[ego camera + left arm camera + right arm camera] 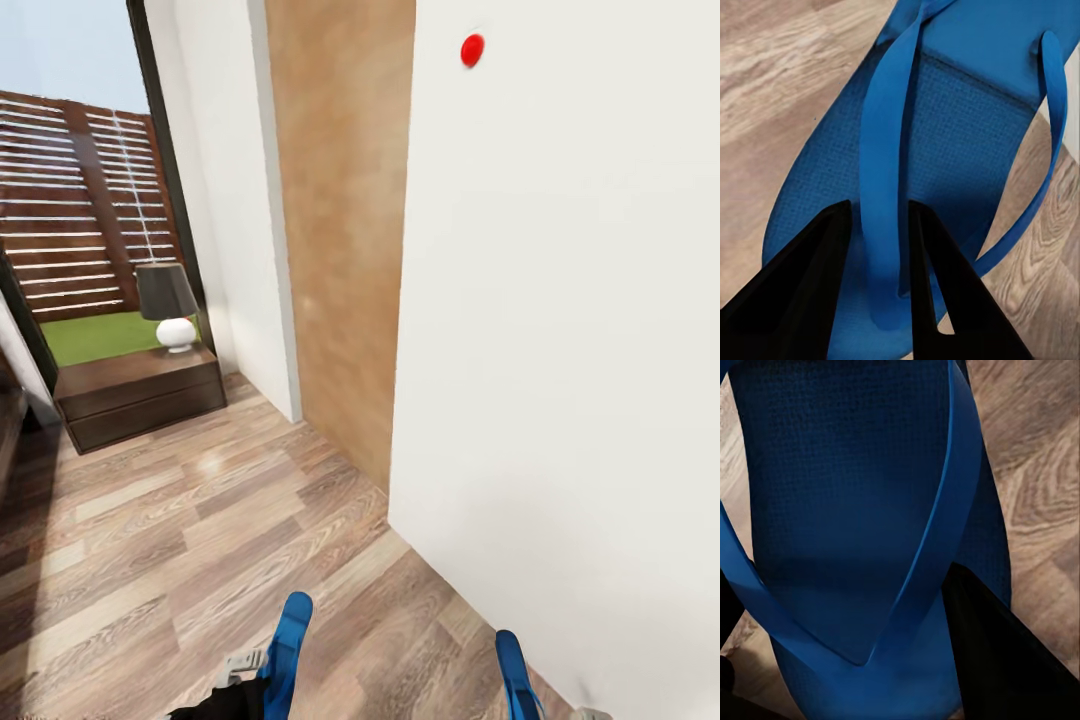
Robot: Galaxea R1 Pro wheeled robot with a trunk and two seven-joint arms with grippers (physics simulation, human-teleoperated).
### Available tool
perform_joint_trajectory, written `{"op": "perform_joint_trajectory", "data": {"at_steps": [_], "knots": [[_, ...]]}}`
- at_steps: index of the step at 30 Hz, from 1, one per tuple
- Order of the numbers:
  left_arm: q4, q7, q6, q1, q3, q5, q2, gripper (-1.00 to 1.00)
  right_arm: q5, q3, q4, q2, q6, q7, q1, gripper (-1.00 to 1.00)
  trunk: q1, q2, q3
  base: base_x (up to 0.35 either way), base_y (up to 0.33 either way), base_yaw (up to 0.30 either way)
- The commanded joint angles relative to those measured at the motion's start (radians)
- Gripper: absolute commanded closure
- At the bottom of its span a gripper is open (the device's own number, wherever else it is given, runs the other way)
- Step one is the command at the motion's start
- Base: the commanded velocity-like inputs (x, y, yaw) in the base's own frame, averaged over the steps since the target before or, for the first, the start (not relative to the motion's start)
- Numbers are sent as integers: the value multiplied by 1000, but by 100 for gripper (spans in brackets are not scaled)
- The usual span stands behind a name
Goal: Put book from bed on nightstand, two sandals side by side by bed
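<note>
Two sandals ride in the grippers: left gripper (879,281) pinches a strap (881,180); right gripper's (862,660) closure is unclear. Light, floppy foam; straps suit gripping.

From here I can read no lettering, label, brand or number on anything in the room.

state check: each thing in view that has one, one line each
left gripper: shut on a strap of the left sandal
right gripper: shut on the right sandal, held off the floor
table lamp: upright on the nightstand, unlit
nightstand drawers: closed
</note>
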Motion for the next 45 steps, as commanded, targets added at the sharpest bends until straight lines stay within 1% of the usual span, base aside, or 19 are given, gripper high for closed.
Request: {"op": "perform_joint_trajectory", "data": {"at_steps": [1, 6, 14, 20, 45], "knots": [[1, -2, -4, -1, -6, 7, 0, 100, 2, -9, -2, 0, 11, 5, 0, 100, 0, 0, -1, 207, 0, 283], [1, -2, -4, -1, -6, 7, 0, 100, 2, -8, -2, 0, 11, 5, 0, 100, 0, 0, -1, 279, 0, 260], [1, -2, -4, -1, -6, 7, 1, 100, 2, -8, -2, 0, 11, 5, 0, 100, 0, 0, -1, 272, 0, 43], [1, -3, -4, -1, -6, 7, 1, 100, 2, -8, -2, 0, 11, 5, 0, 100, 0, 0, -1, 35, 0, 176], [1, -3, -4, -1, -5, 7, 2, 100, 2, -8, -2, 0, 11, 5, 0, 100, 0, 0, -1, 1, 0, 286]]}}
